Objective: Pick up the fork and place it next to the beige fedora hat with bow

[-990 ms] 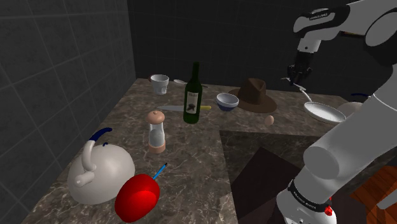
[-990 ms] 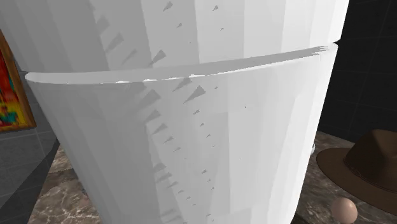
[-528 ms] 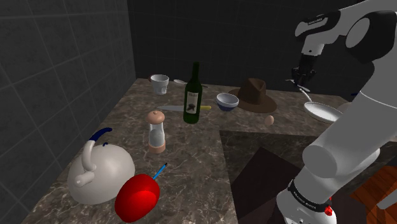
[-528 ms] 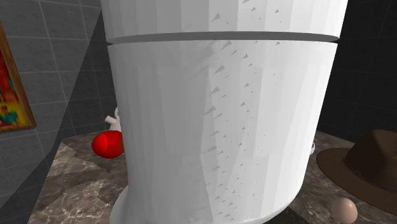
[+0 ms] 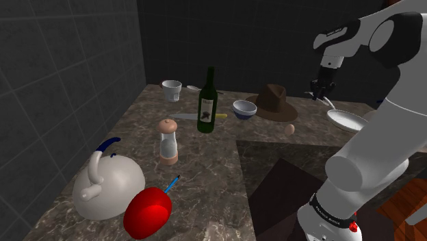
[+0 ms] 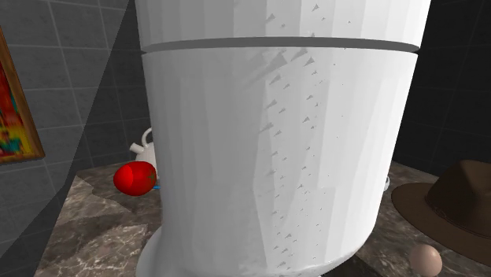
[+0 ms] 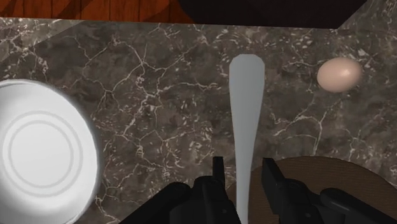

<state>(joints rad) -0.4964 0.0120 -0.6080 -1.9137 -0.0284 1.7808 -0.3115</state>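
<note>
My black gripper (image 7: 245, 175) is shut on the grey fork (image 7: 247, 108); the long flat handle sticks out past the fingertips over the marble counter. Under the fingers shows the brim of the hat (image 7: 331, 173), which looks dark brown here. In the shoulder view the gripper (image 5: 320, 92) hangs above the counter just to the right of the hat (image 5: 275, 103), between it and a white plate (image 5: 345, 120). The hat (image 6: 455, 204) also lies at the right of the second exterior view, behind the white arm (image 6: 283, 142).
An egg (image 7: 340, 74) lies near the hat's brim (image 5: 289, 128). The white plate (image 7: 44, 156) sits beside the gripper. Farther along the counter stand a blue bowl (image 5: 243, 109), a green bottle (image 5: 207, 103), a grinder (image 5: 167, 141), a white kettle (image 5: 108, 181) and a red object (image 5: 147, 212).
The arm has swung, uncovering the red object and the kettle in the second exterior view. The hand has shifted slightly near the hat, with the fork still clasped.
</note>
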